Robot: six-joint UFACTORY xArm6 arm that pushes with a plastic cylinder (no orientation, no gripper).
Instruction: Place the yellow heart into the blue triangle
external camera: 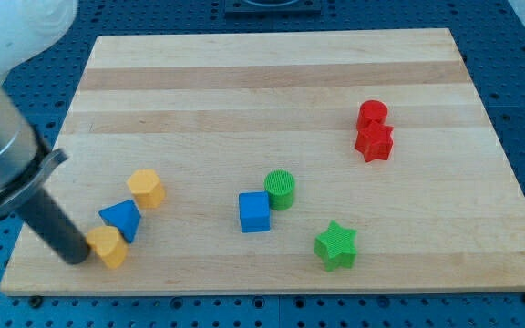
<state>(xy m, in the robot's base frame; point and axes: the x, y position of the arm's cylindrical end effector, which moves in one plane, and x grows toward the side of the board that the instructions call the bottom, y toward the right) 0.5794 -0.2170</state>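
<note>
Nearest the view's bottom sits the green star (336, 245), toward the right of the wooden worktop (272, 82). At almost the same depth on the view's left is the yellow heart (108, 246), and my tip (77, 254) is pressed against its left side, the dark rod slanting up and away to the view's upper left. I carry no fingers, only this rod, so there is nothing to stand apart or together. The yellow heart touches the lower left edge of the blue triangle (121, 220), which lies just above and to the right of it. A second yellow block (145, 188), roughly hexagonal, sits just beyond the blue triangle at its upper right, close to it or touching. Near the middle, a blue cube (254, 211) stands against a green cylinder (281, 189) at its upper right. Well apart, at the view's right, a red cylinder (371, 115) touches a red star (375, 142) just below it.
</note>
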